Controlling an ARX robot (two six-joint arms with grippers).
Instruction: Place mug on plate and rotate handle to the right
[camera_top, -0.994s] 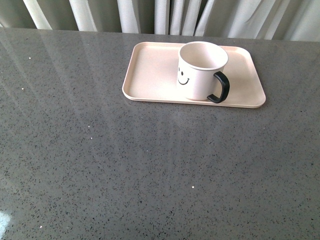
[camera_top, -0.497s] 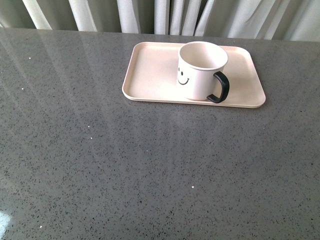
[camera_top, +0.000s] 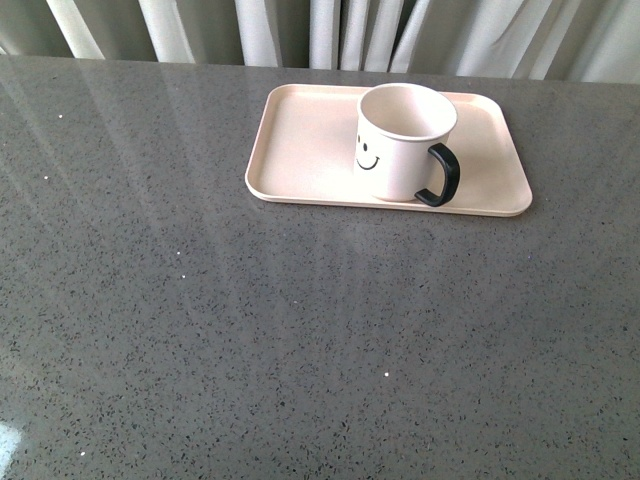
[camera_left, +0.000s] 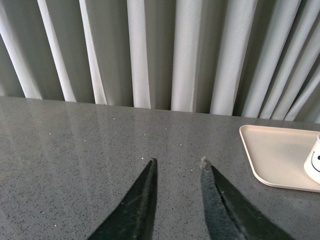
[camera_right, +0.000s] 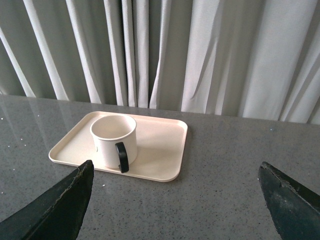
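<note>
The cream-white mug (camera_top: 400, 140) with a black smiley face stands upright on the pale pink plate (camera_top: 300, 150) at the back of the table. Its black handle (camera_top: 443, 176) points to the right and a little toward the front. Neither gripper shows in the front view. In the right wrist view the mug (camera_right: 113, 140), its handle (camera_right: 121, 157) and the plate (camera_right: 165, 150) lie well beyond my open, empty right gripper (camera_right: 176, 167). My left gripper (camera_left: 177, 161) is open and empty over bare table; the plate's corner (camera_left: 272, 155) and the mug's edge (camera_left: 314, 165) show beside it.
A dark grey speckled table (camera_top: 300, 330) fills the front view. Pale curtains (camera_top: 330, 30) hang right behind its far edge, close behind the plate.
</note>
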